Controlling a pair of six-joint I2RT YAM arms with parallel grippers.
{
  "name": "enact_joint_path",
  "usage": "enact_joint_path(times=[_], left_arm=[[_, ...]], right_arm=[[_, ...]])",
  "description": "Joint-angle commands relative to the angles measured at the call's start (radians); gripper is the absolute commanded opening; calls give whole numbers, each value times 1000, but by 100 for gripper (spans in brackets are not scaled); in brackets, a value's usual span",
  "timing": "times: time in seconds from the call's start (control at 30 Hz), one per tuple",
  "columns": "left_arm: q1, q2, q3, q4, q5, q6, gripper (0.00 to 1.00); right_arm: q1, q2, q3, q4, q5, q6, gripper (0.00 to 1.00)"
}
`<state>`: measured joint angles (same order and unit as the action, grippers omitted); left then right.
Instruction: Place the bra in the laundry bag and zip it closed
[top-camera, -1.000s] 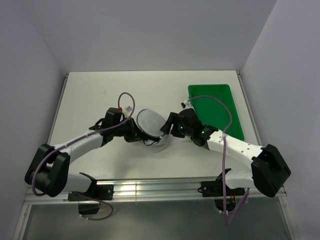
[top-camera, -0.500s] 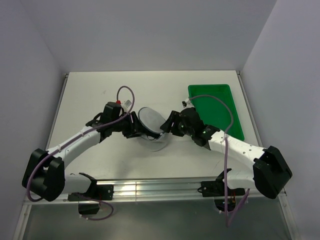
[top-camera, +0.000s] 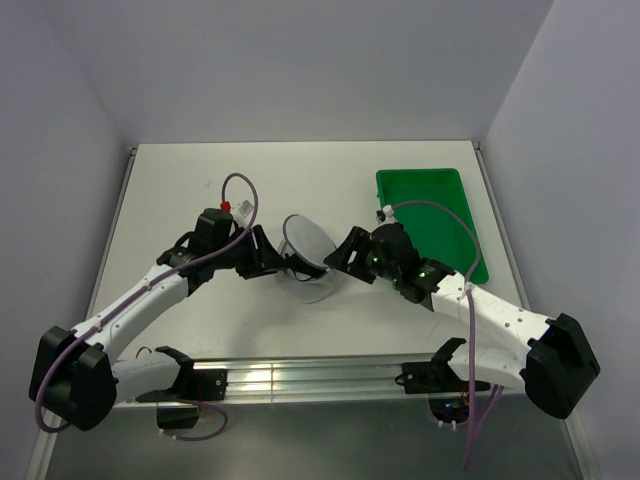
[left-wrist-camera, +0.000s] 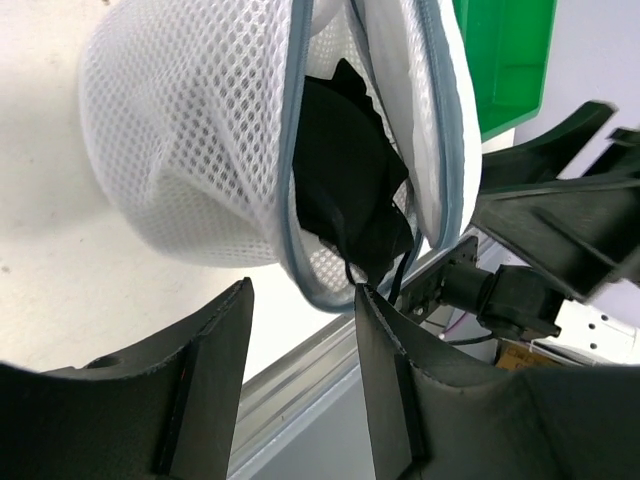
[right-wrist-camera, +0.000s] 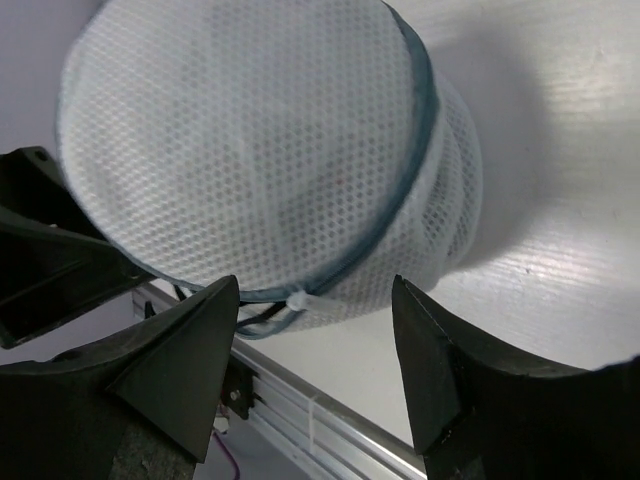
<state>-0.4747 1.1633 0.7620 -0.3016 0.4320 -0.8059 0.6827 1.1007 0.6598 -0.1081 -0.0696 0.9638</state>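
The laundry bag (top-camera: 305, 245), a white mesh pouch with a grey-blue zipper, stands tilted on the table between my two grippers. In the left wrist view the bag (left-wrist-camera: 190, 150) gapes open along the zipper, and the black bra (left-wrist-camera: 345, 170) sits inside with a thin strap hanging out at the bottom. My left gripper (top-camera: 272, 262) (left-wrist-camera: 302, 290) is open, its right fingertip touching the bag's lower edge. My right gripper (top-camera: 340, 258) (right-wrist-camera: 315, 285) is open at the bag's right edge. The white zipper pull (right-wrist-camera: 312, 300) lies between its fingertips, ungripped.
A green plastic tray (top-camera: 430, 215) stands at the back right, close behind the right arm; it also shows in the left wrist view (left-wrist-camera: 505, 60). The metal rail (top-camera: 300, 375) runs along the table's near edge.
The left arm has swung outward to the left and the right arm has shifted right and nearer. The bag has stayed between the grippers, still standing on the table. The left gripper has opened and the right remains open.
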Motion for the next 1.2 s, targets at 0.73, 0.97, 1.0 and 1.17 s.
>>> enact_joint_path(times=[0.73, 0.97, 1.0, 1.17], left_arm=[[-334, -39, 128, -91, -472, -12, 48], [-340, 13, 138, -87, -533, -18, 47], [-343, 15, 137, -87, -535, -18, 46], [-344, 24, 140, -97, -549, -15, 46]], right_arm=[[-31, -162, -193, 56, 117, 314, 73], [-43, -101, -267, 225, 48, 438, 74], [-49, -101, -276, 241, 45, 449, 74], [-67, -98, -289, 288, 45, 489, 75]])
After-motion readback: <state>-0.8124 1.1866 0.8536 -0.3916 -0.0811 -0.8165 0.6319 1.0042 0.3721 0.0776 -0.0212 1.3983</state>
